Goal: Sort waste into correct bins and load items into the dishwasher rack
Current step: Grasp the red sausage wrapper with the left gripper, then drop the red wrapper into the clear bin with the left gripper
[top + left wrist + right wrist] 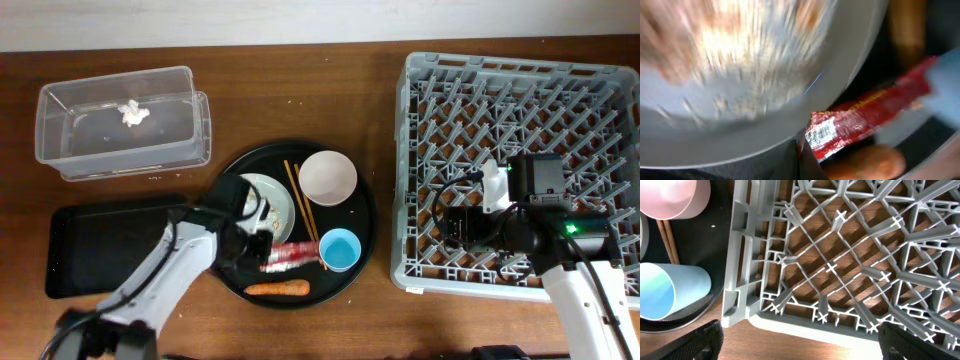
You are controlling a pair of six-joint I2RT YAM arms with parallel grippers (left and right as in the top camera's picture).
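The red snack wrapper (291, 255) lies on the round black tray between the blue cup (340, 249) and the carrot (278, 289). My left gripper (252, 247) is at the wrapper's left end. In the blurred left wrist view its fingers (802, 152) are closed, pinching the wrapper's (865, 120) corner beside the plate (765, 100). The plate (266, 200) holds beige scraps. Chopsticks (300, 200) and the bowl (328, 177) lie beside it. My right gripper (465, 225) is open and empty (810, 345) over the front left corner of the dishwasher rack (520, 75). The tissue (133, 113) is in the clear tub (60, 150).
The flat black tray (100, 250) lies left of the round black tray (365, 215). The rack's left wall (745, 280) stands next to the round tray's edge, with the cup (670, 290) and bowl (675, 197) close to it.
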